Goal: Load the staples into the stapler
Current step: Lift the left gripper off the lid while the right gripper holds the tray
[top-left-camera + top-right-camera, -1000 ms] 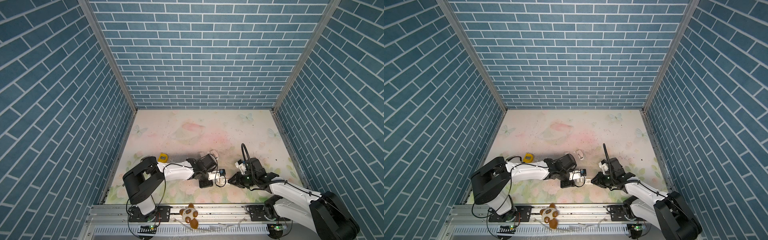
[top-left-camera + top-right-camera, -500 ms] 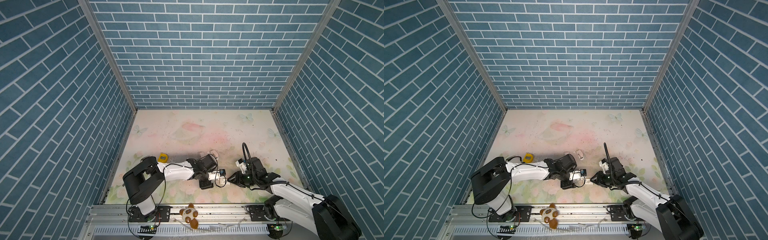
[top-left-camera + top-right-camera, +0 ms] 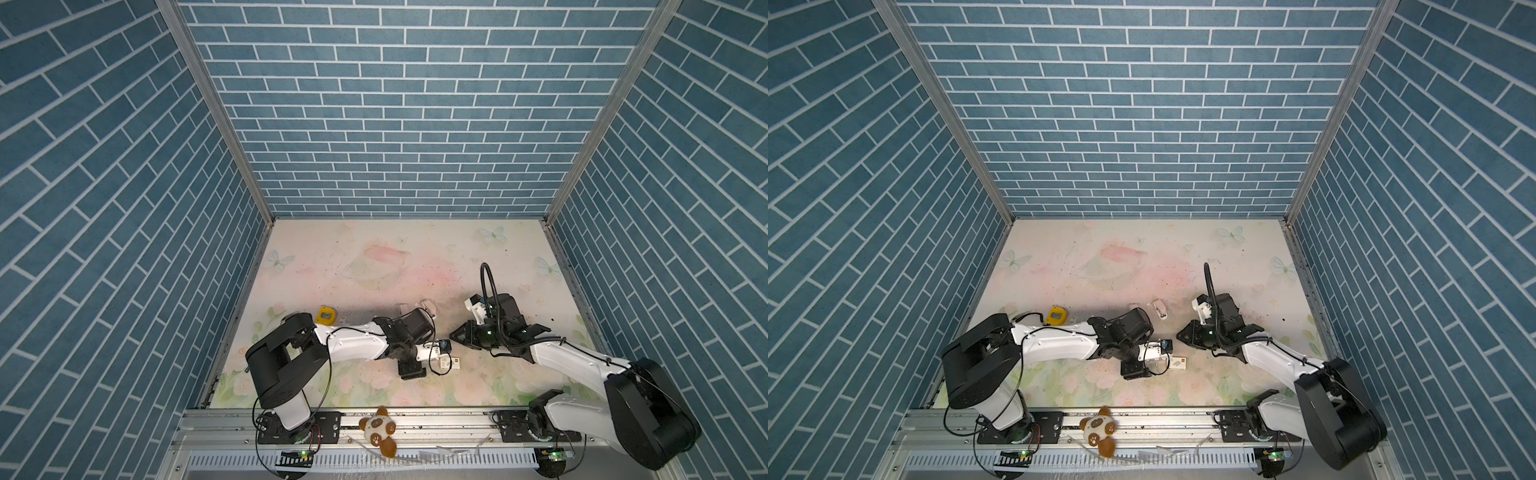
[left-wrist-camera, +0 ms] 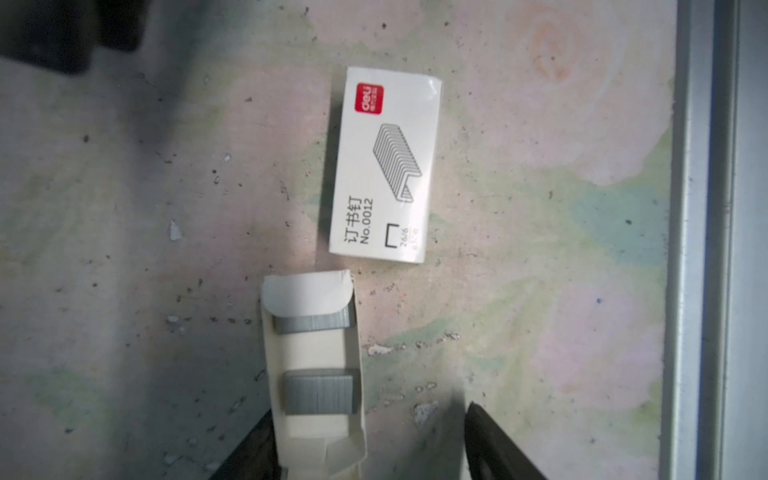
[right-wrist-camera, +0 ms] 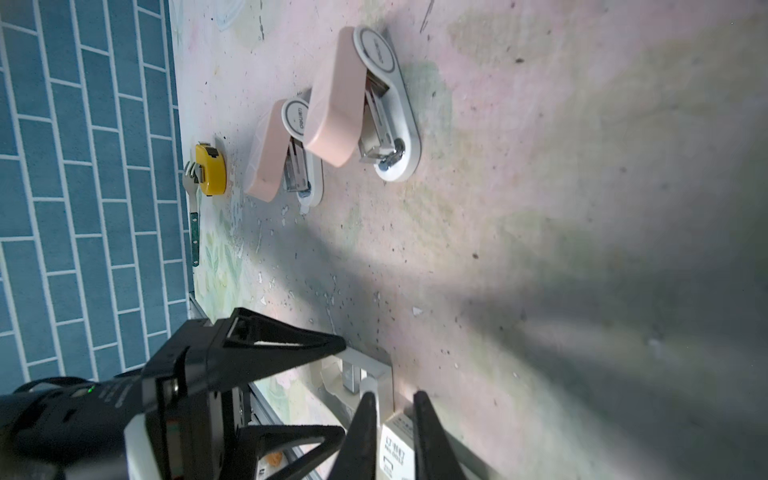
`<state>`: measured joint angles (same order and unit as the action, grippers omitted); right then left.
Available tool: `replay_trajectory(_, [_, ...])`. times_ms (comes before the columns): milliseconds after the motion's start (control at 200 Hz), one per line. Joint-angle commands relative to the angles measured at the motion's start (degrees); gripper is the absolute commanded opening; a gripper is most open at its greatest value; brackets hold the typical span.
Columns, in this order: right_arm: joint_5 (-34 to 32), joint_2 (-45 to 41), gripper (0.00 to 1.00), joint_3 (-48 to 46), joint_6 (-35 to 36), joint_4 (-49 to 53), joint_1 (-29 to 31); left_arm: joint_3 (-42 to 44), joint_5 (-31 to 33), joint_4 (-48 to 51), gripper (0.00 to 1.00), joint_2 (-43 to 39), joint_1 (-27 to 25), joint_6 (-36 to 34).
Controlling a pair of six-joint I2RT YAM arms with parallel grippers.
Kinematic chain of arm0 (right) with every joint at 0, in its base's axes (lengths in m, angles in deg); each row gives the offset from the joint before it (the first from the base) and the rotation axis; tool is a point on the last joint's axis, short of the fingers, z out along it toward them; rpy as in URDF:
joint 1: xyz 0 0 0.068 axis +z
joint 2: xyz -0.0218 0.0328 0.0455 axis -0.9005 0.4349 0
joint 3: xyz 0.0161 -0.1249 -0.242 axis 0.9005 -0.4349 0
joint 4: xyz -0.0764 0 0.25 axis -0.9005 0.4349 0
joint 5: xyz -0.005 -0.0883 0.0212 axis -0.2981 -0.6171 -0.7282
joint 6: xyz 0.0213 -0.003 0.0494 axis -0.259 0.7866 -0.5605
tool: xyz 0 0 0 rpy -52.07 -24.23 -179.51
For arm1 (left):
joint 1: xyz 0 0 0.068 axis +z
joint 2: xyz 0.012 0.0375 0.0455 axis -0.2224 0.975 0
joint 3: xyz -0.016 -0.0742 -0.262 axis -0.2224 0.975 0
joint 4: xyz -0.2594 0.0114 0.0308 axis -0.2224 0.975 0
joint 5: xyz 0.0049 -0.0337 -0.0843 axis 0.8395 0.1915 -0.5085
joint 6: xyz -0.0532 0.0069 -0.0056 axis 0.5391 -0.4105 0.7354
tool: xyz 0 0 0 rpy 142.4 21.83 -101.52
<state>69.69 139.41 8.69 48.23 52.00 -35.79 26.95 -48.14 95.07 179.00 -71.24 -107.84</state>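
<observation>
Well, on the left sits the yellow tape measure [image 3: 327, 314], out of play. Next, a pink stapler [image 5: 357, 104] lies with its top raised, a second stapler [image 5: 278, 153] beside it, both well apart from the staples [image 4: 320, 392]. Those grey strips rest loose in the white tray [image 4: 311, 357], between the fingers of the left gripper [image 4: 370, 409], which gapes wide and grips nothing, one finger touching the tray's wall. The sleeve [image 4: 384, 170] lies just beyond. The right gripper [image 5: 394, 397] is barely parted and empty. Likely trouble: a nudge tips the tray, spilling strips across the surface [image 4: 540, 291].
</observation>
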Motion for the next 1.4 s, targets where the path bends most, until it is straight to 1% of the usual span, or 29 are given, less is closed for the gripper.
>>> replay_trajectory(0, [4.9, 4.5, 0.15, 2.0, 1.2, -5.6, -0.2, 0.8, -0.3, 3.7, 0.69, 0.9, 0.0, -0.8])
replay_trajectory(185, [9.6, 8.5, 0.14, 2.0, 0.1, -10.4, -0.2, 1.0, 0.5, 3.3, 0.7, 1.0, -0.1, -1.2])
replay_trajectory(255, [11.4, 10.1, 0.14, 2.5, 0.2, -10.5, -0.1, 0.6, 0.9, 3.4, 0.7, 1.5, -0.1, -1.2])
replay_trajectory(490, [14.4, 14.5, 0.14, 3.8, 1.1, -10.3, 0.5, 0.2, 1.3, 3.2, 0.71, 2.3, 0.0, -0.9])
replay_trajectory(1060, [13.6, 19.3, 0.15, 5.2, 3.5, -7.3, 3.5, 0.0, 1.5, 2.9, 0.74, 2.6, 0.5, -0.4])
replay_trajectory(1125, [13.6, 19.6, 0.15, 5.4, 3.7, -6.7, 3.8, 0.1, 1.6, 2.7, 0.76, 2.5, 0.7, -0.2])
replay_trajectory(1365, [13.0, 19.4, 0.15, 5.2, 4.9, -4.2, 4.4, 0.1, 1.8, 2.6, 0.78, 2.3, 1.1, -0.1])
replay_trajectory(1395, [12.9, 19.3, 0.15, 5.1, 4.9, -4.0, 4.4, 0.1, 1.8, 2.6, 0.8, 2.3, 1.1, -0.1])
